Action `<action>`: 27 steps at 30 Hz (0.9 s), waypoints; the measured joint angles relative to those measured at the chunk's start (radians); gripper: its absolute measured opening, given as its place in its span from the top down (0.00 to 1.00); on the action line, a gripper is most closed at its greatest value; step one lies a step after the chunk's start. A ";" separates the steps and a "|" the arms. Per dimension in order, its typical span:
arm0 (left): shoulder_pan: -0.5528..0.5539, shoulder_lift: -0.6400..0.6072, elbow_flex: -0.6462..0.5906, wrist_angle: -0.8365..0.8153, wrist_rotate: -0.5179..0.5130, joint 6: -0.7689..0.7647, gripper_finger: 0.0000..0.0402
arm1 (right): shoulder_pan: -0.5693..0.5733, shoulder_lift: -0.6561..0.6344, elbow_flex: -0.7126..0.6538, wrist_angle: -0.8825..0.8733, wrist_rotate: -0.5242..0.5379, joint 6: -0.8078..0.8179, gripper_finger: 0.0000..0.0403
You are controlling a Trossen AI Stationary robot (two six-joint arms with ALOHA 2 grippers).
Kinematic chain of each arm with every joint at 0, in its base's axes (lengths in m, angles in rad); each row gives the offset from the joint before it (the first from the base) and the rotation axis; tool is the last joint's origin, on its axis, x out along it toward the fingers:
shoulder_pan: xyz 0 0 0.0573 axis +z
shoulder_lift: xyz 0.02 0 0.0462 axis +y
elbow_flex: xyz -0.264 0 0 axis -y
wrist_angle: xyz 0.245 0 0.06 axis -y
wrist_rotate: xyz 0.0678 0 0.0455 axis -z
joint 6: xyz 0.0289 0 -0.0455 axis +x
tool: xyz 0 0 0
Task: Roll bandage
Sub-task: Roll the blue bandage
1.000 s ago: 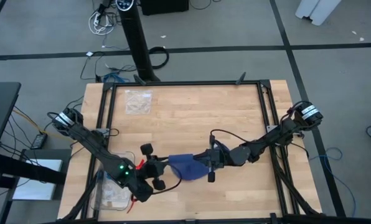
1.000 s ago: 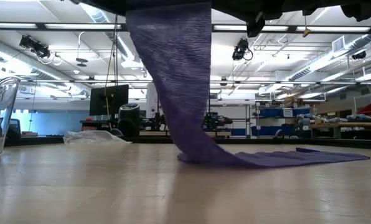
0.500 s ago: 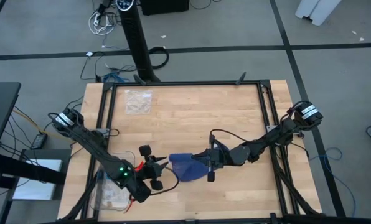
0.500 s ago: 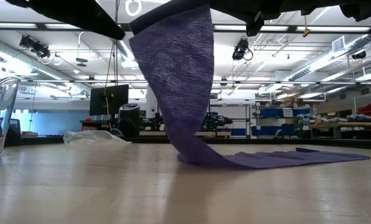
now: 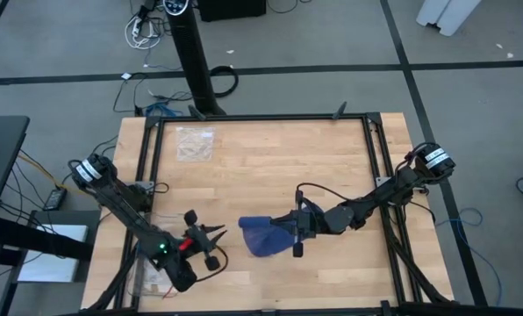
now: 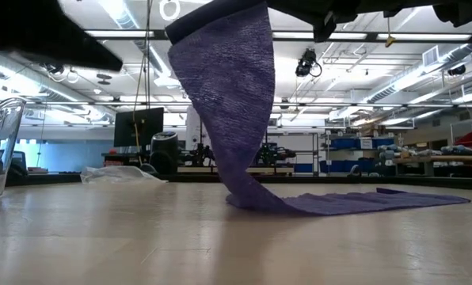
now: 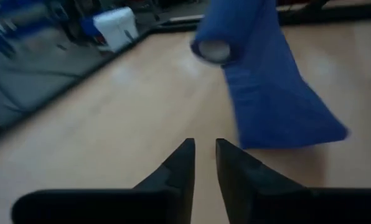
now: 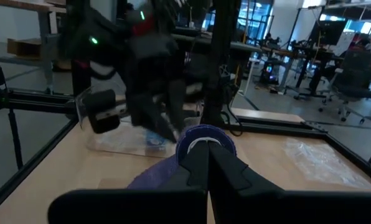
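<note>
Right tool (image 5: 290, 226) of mine is pinched on the bandage (image 5: 260, 235), its two dark fingers pressed together on the rolled end, which shows in my right wrist view as a navy tube with a pale hollow core (image 8: 201, 142). My right arm reaches in from about 3 o'clock on the worktop (image 5: 270, 162), stretched low and long toward the centre with the wrist nearly level. From the tool the navy strip hangs steeply down to the wood, and its free end lies flat there, as the low view shows (image 6: 244, 142). Seen from above, the bandage sits just below the worktop's centre, around 6 o'clock. My left tool (image 5: 207, 239) hangs apart from the cloth, at about 7 o'clock, pointing toward it across a bare stretch of wood; its fingers (image 7: 179, 171) are close together with only a narrow slit between them, and they grip nothing. My left arm comes in from 9 o'clock, bent at the elbow and angled down toward the near edge.
</note>
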 joint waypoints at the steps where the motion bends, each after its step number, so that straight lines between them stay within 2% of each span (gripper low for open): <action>1: 0.000 0.000 -0.035 0.091 0.007 0.004 0.85 | 0.000 0.000 0.000 0.002 0.000 -0.004 1.00; 5: 0.001 0.000 -0.176 0.508 0.026 0.154 0.91 | 0.000 -0.001 0.000 0.003 -0.017 -0.008 1.00; 8: 0.001 0.000 -0.275 0.894 0.076 0.365 0.96 | 0.006 -0.001 -0.001 0.003 -0.022 -0.015 1.00; 11: 0.001 0.000 -0.358 1.262 0.170 0.585 0.98 | 0.011 -0.001 -0.001 0.004 -0.022 -0.026 1.00; 14: 0.001 0.000 -0.405 1.492 0.218 0.709 0.97 | 0.018 -0.001 -0.001 0.008 -0.022 -0.029 1.00; 16: 0.001 -0.001 -0.420 1.561 0.238 0.725 0.93 | 0.023 -0.001 -0.001 0.016 -0.022 -0.037 1.00; 18: 0.011 -0.001 -0.420 1.561 0.262 0.666 0.87 | 0.027 -0.001 -0.001 0.023 -0.022 -0.045 1.00; 23: 0.064 -0.001 -0.391 1.440 0.318 0.467 0.70 | 0.027 -0.001 -0.001 0.037 -0.023 -0.054 1.00; 27: 0.108 0.000 -0.355 1.358 0.341 0.417 0.57 | 0.030 -0.001 -0.001 0.040 -0.026 -0.061 1.00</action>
